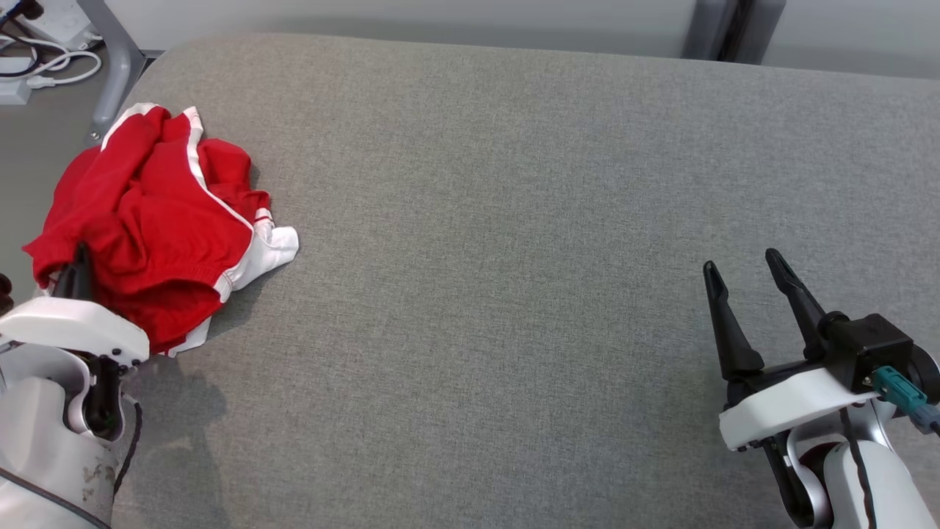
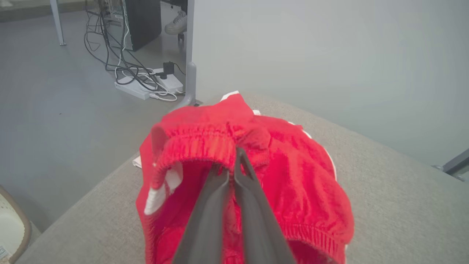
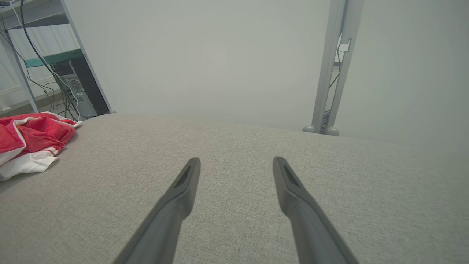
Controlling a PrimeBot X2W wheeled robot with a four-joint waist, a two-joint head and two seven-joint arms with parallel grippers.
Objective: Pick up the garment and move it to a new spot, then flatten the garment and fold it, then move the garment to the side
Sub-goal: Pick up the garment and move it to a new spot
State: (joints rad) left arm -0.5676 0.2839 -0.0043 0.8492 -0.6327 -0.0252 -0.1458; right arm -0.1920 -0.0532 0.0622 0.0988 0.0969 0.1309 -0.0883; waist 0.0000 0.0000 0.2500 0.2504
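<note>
**Q:** Where is the garment, and which hand has it?

**A:** Your garment [image 1: 154,220], red with white trim, lies bunched at the left edge of the table [image 1: 514,257]. Your left gripper [image 2: 232,165] is pinched together on its elastic waistband, the fingers meeting in the fold. Your right gripper [image 1: 742,261] hovers over the grey cloth at the near right, well apart from the garment, its fingers spread wide.

**Q:** What stands around it?

**A:** Just past the table's far left corner you see a grey post [image 2: 190,73] rising from the floor, near the garment. By its foot lies a power strip [image 2: 146,86] in a tangle of cables [image 2: 110,44]. Behind these stands a dark computer tower [image 2: 143,22], and a pale shoe [image 2: 176,24] shows beside it. A second post [image 3: 329,73] stands behind the table's far edge, ahead of your right gripper.

**Q:** Any containers?

**A:** One, a pale basket [image 2: 13,223] with a brown rim. It sits on the floor beside the table, at the lower left of the left wrist view. You see part of its inner wall, but you cannot tell whether it holds anything.
</note>
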